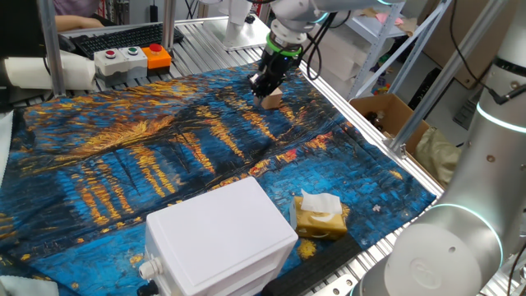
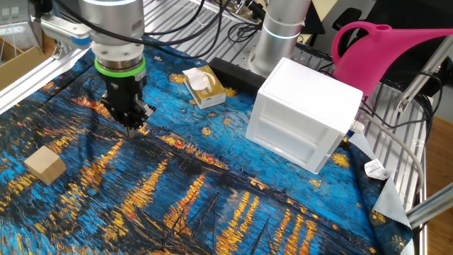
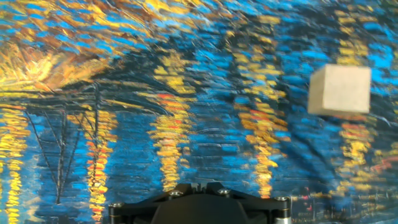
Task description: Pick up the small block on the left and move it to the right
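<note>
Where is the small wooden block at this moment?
The small block lies alone on the painted cloth near the left edge of the other fixed view, apart from the gripper; in the hand view it sits upper right.

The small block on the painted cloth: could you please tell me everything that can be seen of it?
The small block is a plain tan cube that looks like unfinished wood, with unmarked faces and crisp edges. It sits flat on the blue and orange painted cloth, with only the cloth touching it. The end effector hovers close beside it but apart, not gripping it. In the hand view the block lies off to the upper right, not centred under the hand.
</note>
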Available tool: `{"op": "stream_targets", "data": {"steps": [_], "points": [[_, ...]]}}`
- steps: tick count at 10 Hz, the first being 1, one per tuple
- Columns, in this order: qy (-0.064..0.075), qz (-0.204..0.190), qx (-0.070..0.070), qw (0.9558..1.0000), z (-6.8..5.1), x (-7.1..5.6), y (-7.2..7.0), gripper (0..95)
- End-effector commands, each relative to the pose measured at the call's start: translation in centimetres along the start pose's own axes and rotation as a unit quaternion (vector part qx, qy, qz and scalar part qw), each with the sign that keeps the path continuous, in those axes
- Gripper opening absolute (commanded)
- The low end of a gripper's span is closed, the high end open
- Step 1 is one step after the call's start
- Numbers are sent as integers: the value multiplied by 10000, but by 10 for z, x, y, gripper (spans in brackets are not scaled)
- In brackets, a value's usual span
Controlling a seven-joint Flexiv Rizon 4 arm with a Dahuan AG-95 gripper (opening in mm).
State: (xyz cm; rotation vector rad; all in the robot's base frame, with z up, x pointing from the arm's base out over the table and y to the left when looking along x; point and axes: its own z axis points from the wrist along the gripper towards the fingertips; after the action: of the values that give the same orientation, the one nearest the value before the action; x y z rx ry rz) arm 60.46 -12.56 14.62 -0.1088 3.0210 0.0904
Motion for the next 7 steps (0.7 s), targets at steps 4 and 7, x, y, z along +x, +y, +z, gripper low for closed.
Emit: {"op": "stream_targets", "data": {"steps": [4, 7], "points": [[-29, 147, -15, 9999, 15, -1, 2, 0], [-340, 253, -47, 9991, 47, 4, 4, 0]]}}
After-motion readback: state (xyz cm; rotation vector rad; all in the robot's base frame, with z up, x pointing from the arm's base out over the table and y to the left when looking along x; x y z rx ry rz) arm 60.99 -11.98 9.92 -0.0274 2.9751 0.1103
